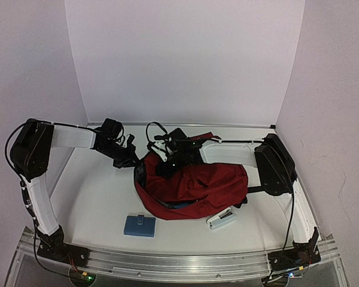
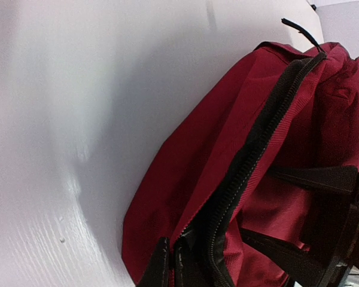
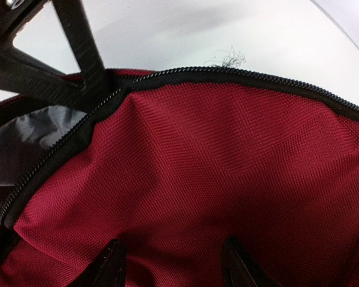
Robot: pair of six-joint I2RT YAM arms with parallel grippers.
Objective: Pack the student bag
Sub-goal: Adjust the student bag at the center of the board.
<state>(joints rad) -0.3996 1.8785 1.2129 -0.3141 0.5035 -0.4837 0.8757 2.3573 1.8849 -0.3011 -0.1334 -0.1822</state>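
Note:
The student bag [image 1: 194, 188], dark red with black straps, lies on its side in the middle of the white table. My left gripper [image 1: 129, 157] is at its left end. In the left wrist view that gripper [image 2: 172, 242] is shut on the bag's [image 2: 191, 155] red edge, right beside the black zipper [image 2: 269, 128]. My right gripper [image 1: 171, 164] reaches down onto the bag's upper side. In the right wrist view it [image 3: 174, 240] stands open, its tips spread over the red fabric [image 3: 215, 167]. Grey lining [image 3: 30, 137] shows through the open zipper [image 3: 239, 75].
A flat blue case [image 1: 139, 225] lies on the table in front of the bag's left end. A small white item [image 1: 221, 219] lies against the bag's front right. White walls close the table at the back and sides. A metal rail [image 1: 179, 260] runs along the near edge.

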